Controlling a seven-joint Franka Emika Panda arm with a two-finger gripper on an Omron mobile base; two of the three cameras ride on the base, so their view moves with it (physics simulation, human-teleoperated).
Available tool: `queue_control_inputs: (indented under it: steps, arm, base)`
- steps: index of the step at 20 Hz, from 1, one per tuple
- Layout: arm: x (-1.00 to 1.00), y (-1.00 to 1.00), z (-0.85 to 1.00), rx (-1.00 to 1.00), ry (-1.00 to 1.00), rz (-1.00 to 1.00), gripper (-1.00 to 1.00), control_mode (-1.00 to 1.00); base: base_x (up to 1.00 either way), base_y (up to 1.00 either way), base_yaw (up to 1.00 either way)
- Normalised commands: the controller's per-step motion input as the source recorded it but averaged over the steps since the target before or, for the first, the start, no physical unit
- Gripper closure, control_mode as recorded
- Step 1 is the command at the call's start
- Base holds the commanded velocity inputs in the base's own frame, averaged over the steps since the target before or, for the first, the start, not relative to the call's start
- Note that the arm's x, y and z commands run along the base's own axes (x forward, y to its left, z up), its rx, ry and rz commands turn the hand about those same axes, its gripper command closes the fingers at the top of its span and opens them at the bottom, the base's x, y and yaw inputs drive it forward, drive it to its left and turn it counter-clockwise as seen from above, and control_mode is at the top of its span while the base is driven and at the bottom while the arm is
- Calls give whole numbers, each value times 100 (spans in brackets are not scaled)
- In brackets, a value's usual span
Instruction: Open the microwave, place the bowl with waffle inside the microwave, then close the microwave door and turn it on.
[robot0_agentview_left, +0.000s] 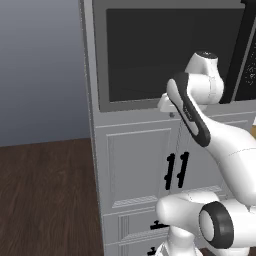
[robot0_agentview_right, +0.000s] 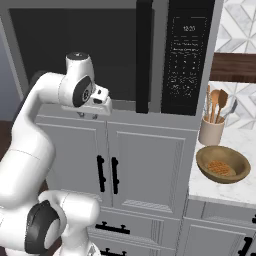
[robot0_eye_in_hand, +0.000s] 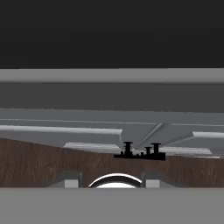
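Since the microwave door (robot0_agentview_right: 80, 55) sits flush and shut in its grey frame, the step in hand looks to be opening it, and the thing to aim for is its long black bar handle (robot0_agentview_right: 144, 55), which stands upright between the dark glass and the control panel (robot0_agentview_right: 186, 55). From the right base view the handle lies at about 2 o'clock from the gripper (robot0_agentview_right: 101, 96); the hand hangs close to the lower edge of the door frame, well short of the bar. In the hand view the two finger tips (robot0_eye_in_hand: 71, 179) stand clearly apart with nothing between them, so the jaws are partly open and empty, looking down past the grey frame at the cabinet doors (robot0_agentview_right: 107, 165) and the wood floor (robot0_agentview_left: 45, 200).

To do this well, I judge the hand should rise and travel toward 2 o'clock, turn so the fingers straddle the bar from the front, and close around its lower half rather than its very end. The pull should follow the arc of the hinge, which is probably on the far side of the glass from the handle. A straight tug could slip the fingers off.

The bowl with waffle (robot0_agentview_right: 223, 164) waits on the white counter (robot0_agentview_right: 205, 187) at 4 o'clock from the microwave (robot0_agentview_right: 115, 55), just in front of a utensil crock (robot0_agentview_right: 211, 131); the door's swing should clear both
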Motion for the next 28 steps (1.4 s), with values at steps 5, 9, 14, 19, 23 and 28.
queue_control_inputs:
  steps: [5, 9, 14, 19, 23, 28]
  arm:
    - [-13, 0, -3, -1, -2, 0, -100, -100]
    - [-57, -19, 0, 4, -16, -1, -100, -100]
    - [-60, -73, 32, 21, -32, -18, -100, -100]
    - [-29, -85, 81, 13, -46, -25, -100, -100]
    - [-21, -84, 33, -2, -28, -10, -100, -100]
    - [2, -73, 45, -7, -25, -5, -100, -100]
  base:
    - [0, 0, 0]
    - [0, 0, 0]
    - [0, 0, 0]
    - [0, 0, 0]
    - [0, 0, 0]
    - [0, 0, 0]
